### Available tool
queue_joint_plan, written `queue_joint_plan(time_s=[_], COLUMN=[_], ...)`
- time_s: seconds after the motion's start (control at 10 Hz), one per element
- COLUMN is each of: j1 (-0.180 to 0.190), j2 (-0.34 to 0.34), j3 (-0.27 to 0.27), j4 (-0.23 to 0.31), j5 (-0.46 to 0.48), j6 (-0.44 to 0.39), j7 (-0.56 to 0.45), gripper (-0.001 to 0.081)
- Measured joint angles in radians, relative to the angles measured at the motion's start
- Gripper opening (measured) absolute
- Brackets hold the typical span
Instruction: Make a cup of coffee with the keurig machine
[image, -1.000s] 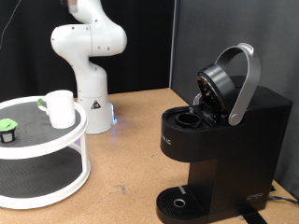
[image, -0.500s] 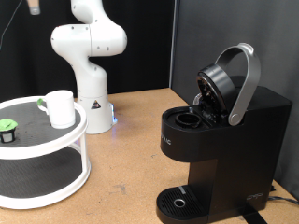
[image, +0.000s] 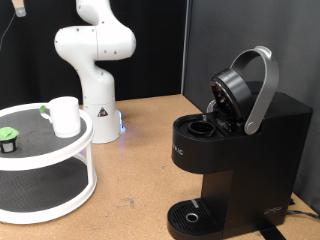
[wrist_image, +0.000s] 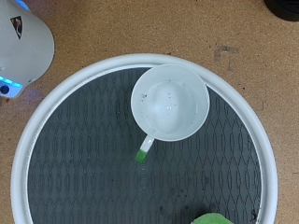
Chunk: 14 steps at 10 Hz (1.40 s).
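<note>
The white cup (image: 64, 115) stands upright and empty on the top tier of a round white stand (image: 78, 150) at the exterior view's left. In the wrist view the cup (wrist_image: 169, 101) is seen from straight above, with its inside bare. The black keurig machine (image: 240, 150) stands at the exterior view's right with its silver-handled lid (image: 262, 85) raised and the pod chamber (image: 200, 128) open. Only a small tip of my gripper (image: 18, 8) shows, at the exterior view's top left, high above the stand. No fingers show in the wrist view.
A small dark pod with a green top (image: 10, 139) sits on the stand near the cup, and its edge shows in the wrist view (wrist_image: 213, 218). The white robot base (image: 95, 60) stands behind the stand. The machine's round drip tray (image: 190, 215) is bare.
The gripper tip has moved left at the exterior view's top, to above the stand. The cup, pod and machine have not moved.
</note>
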<state>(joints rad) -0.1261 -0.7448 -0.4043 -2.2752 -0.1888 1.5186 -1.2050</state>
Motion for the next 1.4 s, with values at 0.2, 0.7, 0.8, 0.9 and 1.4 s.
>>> queue_joint_plan(time_s=[0.2,0.7,0.8,0.9,1.4], j1=[0.001,0.07,0.079,0.082,0.109], j2=[0.001,0.087,0.119,0.155,0.152], j3=[-0.009,-0.114,-0.129,-0.135,-0.198], j4=[-0.021,-0.042,-0.043,-0.037,-0.066], j5=[0.001,-0.015,-0.016,-0.016,0.017], j6=[0.053,0.136,0.181,0.205,0.247], j7=[-0.016,-0.36,-0.381,-0.384,-0.618], gripper=[0.0803,0.0803,0.0803,0.0803,0.0803])
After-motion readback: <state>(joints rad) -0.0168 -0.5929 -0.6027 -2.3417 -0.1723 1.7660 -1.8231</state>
